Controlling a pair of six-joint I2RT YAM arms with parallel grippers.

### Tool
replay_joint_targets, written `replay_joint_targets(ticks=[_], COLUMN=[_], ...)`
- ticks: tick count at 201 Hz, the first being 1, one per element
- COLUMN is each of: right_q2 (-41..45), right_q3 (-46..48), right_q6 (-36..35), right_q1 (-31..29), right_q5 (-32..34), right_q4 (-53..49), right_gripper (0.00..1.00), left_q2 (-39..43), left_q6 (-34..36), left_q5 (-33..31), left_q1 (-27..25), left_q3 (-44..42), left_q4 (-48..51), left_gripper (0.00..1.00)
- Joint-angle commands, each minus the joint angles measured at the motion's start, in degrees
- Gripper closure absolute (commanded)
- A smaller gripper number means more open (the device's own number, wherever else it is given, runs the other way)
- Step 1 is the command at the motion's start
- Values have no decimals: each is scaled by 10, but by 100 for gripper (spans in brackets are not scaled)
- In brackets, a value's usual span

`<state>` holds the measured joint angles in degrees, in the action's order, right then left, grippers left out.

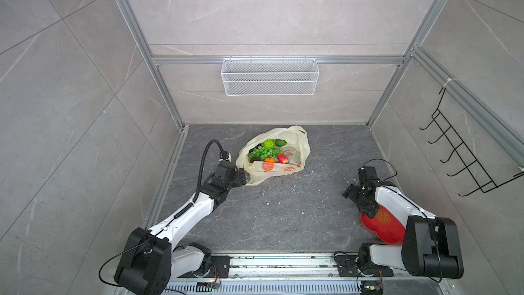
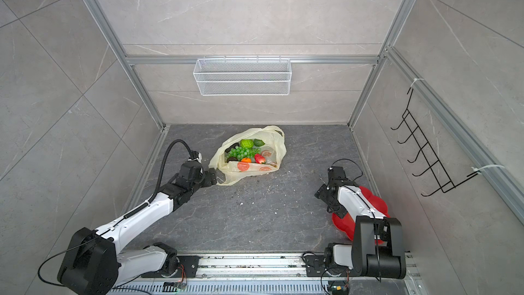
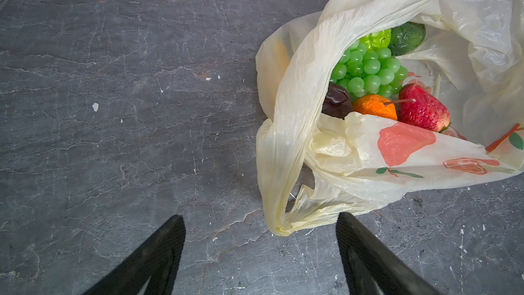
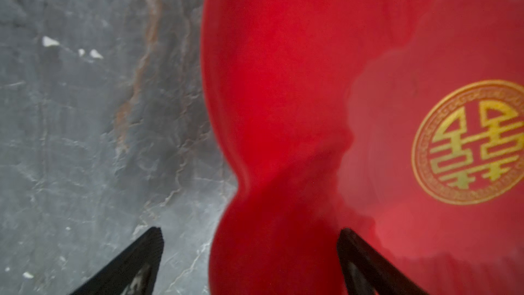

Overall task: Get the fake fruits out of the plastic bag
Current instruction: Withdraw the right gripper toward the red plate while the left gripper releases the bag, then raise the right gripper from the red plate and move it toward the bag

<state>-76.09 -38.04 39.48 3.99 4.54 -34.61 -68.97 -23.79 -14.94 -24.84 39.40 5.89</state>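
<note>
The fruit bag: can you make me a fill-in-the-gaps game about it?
The grapes in the plastic bag are ____. The left tool, beside the bag, has its jaws wide ____. The right tool hangs above a ____ plate.
Missing words: green, open, red.

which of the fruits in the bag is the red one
The strawberry, the only red fruit in the plastic bag. It lies beside the orange; the rest are green or dark.
</note>
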Motion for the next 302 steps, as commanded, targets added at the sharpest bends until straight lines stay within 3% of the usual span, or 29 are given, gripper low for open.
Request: replay_joint_targets(ticks=[1, 25, 81, 138, 173, 205, 247, 261, 302], right_q2=[1, 5, -63, -177, -230, -231, -177, -130, -35], right_q3=[9, -6, -46, -195, -272, -305, -327, -295, -207], right_q6=[12, 36, 124, 167, 159, 136, 59, 35, -26], right_q1=[-30, -87, -297, -512, -578, -589, -562, -526, -363], right_q5=[-39, -38, -25, 38, 37, 50, 232, 239, 181], right_q4=[6, -6, 17, -9, -13, -32, -164, -154, -103], right_gripper=[3, 3, 4, 4, 4, 4, 1, 1, 0], left_q2=[3, 0, -5, -5, -5, -7, -10, -12, -18], left_q6=[14, 15, 17, 13, 14, 16, 16, 15, 16], left_q5=[-16, -22, -42, -74, -82, -87, -84, -83, -81], left_q1=[0, 0, 0, 1, 0, 1, 1, 0, 1], left_q3=[-3, -4, -7, -17, -19, -19, -21, -20, -19], left_q4=[-22, -25, -28, -36, -38, -38, -44, -45, -44], left_gripper=[13, 13, 14, 14, 14, 14, 14, 14, 14])
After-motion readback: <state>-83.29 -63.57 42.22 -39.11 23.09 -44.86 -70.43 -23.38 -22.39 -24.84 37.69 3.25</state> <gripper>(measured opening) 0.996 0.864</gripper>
